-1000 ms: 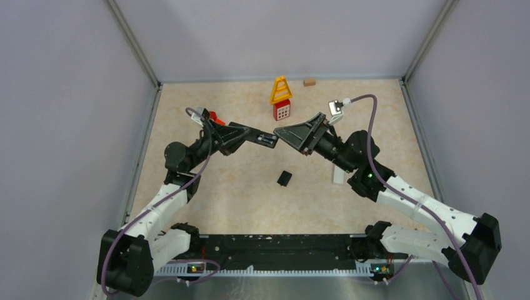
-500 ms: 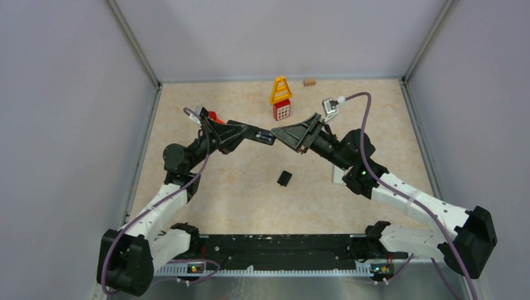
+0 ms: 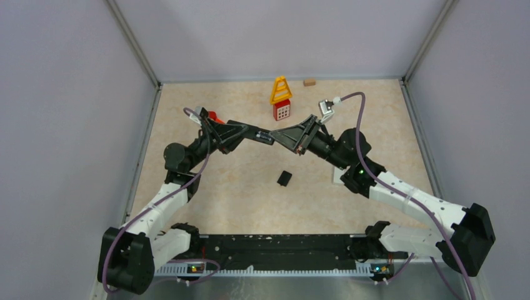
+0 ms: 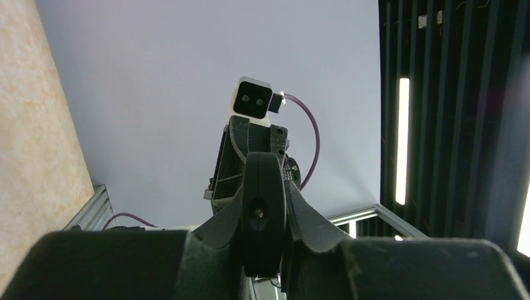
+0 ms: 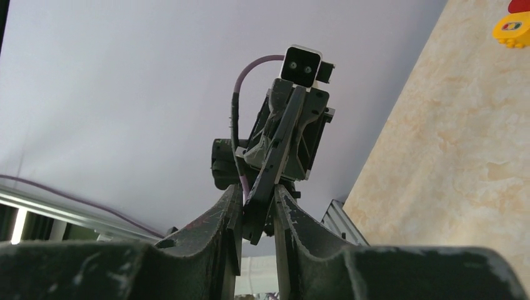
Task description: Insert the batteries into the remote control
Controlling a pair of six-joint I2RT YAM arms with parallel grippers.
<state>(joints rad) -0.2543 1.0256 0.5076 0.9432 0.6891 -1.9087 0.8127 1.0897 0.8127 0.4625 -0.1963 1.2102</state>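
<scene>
The remote control is a slim black bar held in the air between both arms, above the middle of the table. My left gripper is shut on its left end, seen end-on in the left wrist view as the remote control between the left gripper fingers. My right gripper is shut on the other end. In the right wrist view the remote control runs edge-on up out of the right gripper. I cannot make out the batteries in any view.
A small black piece lies on the table below the remote. A white flat thing is partly under the right arm. A yellow toy on a red block, a brown block and a red thing sit farther back.
My right gripper moved left onto the remote's free end and its fingers closed on it. The left arm and the remote stayed put.
</scene>
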